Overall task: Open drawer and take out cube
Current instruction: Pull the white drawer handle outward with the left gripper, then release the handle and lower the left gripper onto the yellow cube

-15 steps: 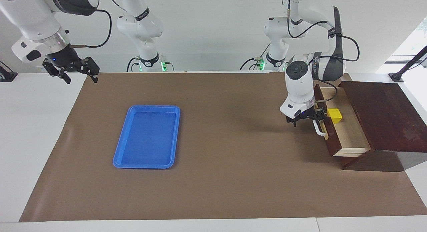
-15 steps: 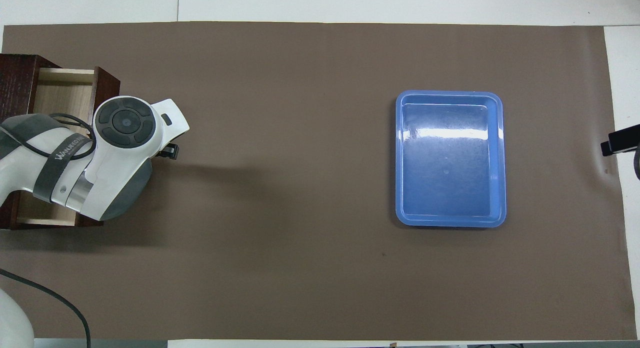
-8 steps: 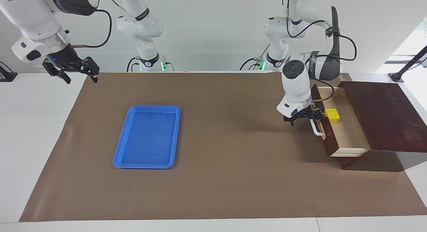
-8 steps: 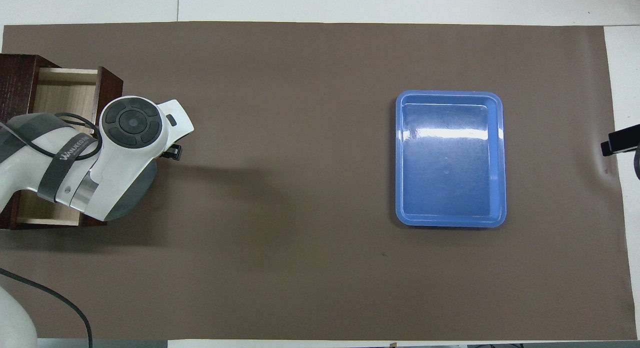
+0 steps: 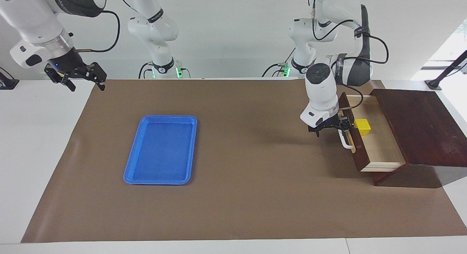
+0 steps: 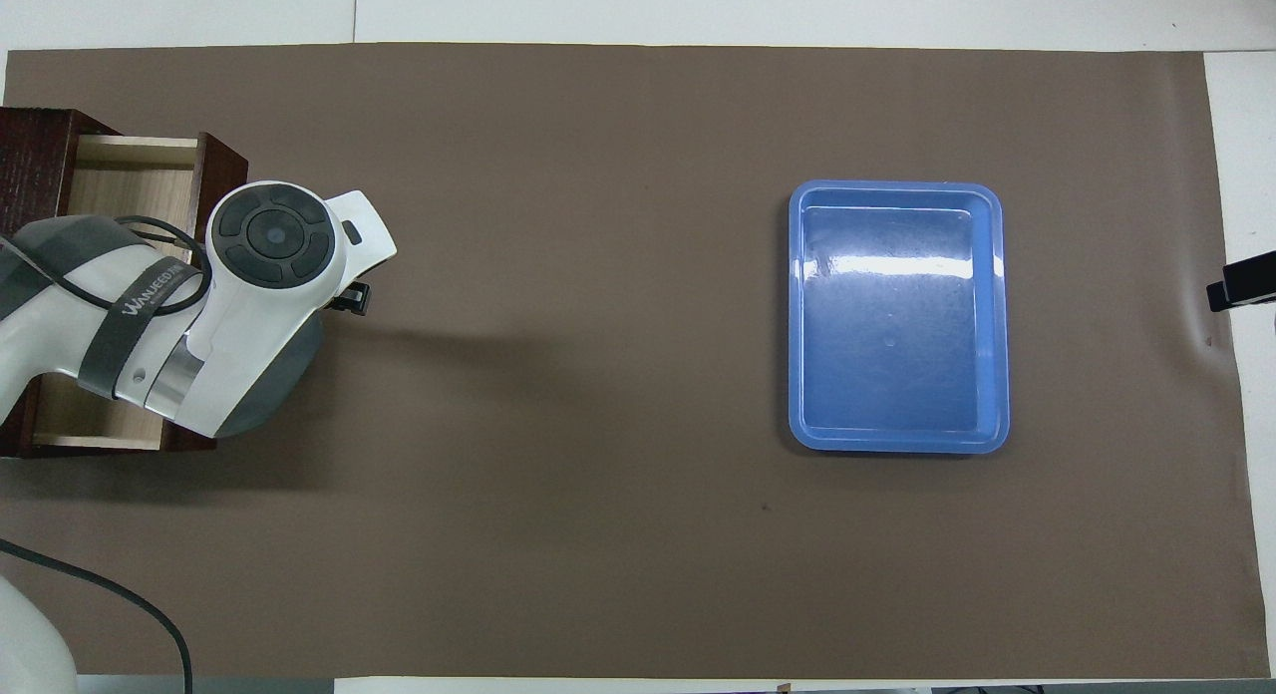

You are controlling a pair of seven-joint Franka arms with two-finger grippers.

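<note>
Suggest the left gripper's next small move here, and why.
Probably lift the left gripper clear of the white handle and carry it over the yellow cube: the drawer already stands pulled out, with the cube exposed inside and the gripper open.

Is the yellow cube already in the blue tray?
No, the yellow cube sits in the open drawer at the left arm's end of the table, and the blue tray holds nothing.

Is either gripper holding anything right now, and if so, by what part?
Nothing is held. The left gripper is open beside the drawer handle, not clamped on it. The right gripper waits open; the cube sits in the drawer.
</note>
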